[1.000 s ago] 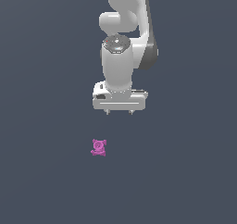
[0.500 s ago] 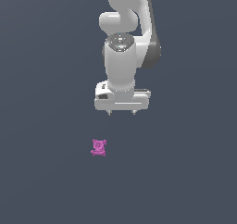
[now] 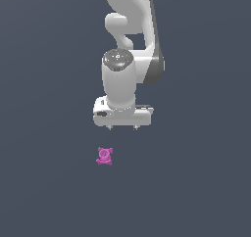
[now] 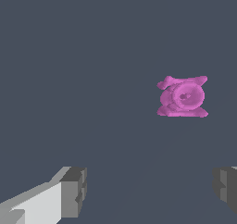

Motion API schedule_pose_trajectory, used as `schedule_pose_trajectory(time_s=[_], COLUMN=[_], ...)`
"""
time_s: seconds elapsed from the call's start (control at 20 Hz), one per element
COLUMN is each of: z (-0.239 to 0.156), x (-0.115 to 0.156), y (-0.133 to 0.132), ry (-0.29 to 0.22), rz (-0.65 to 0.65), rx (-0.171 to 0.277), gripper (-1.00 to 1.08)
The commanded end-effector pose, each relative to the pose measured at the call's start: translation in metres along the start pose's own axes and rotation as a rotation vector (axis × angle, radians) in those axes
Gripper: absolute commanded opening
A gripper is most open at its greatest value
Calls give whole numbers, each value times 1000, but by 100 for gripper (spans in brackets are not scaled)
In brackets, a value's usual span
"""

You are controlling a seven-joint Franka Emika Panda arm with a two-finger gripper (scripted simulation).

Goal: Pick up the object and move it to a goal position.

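Note:
The object (image 3: 104,155) is a small magenta-pink lumpy figurine with a round centre, lying on the dark grey floor. My white gripper (image 3: 122,127) hangs above it, offset toward the exterior view's right and farther back, not touching it. Its two fingertips stand wide apart and hold nothing. In the wrist view the object (image 4: 182,96) lies ahead of the open gripper (image 4: 150,190), nearer the finger at the frame's edge (image 4: 227,187) than the other finger (image 4: 74,190).
A plain dark grey floor (image 3: 196,192) surrounds the object. The white arm (image 3: 130,45) rises behind the gripper.
The gripper has moved toward the exterior view's left and a little lower, closer to the object. The object has not moved. The fingers stay open.

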State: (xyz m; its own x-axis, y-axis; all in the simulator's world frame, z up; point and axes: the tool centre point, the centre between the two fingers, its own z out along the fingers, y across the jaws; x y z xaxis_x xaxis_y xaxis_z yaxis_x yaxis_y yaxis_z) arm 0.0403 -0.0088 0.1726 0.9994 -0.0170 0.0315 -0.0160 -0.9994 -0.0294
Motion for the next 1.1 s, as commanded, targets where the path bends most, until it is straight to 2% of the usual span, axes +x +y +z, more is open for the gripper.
schedule_pose_trajectory(time_s=[0.0, 0.55, 1.05], z=[9, 59, 81], x=[10, 51, 62], y=[10, 62, 84], ry=[-4, -23, -31], rz=[2, 10, 12], rx=[-3, -21, -29], gripper=[100, 100, 100])
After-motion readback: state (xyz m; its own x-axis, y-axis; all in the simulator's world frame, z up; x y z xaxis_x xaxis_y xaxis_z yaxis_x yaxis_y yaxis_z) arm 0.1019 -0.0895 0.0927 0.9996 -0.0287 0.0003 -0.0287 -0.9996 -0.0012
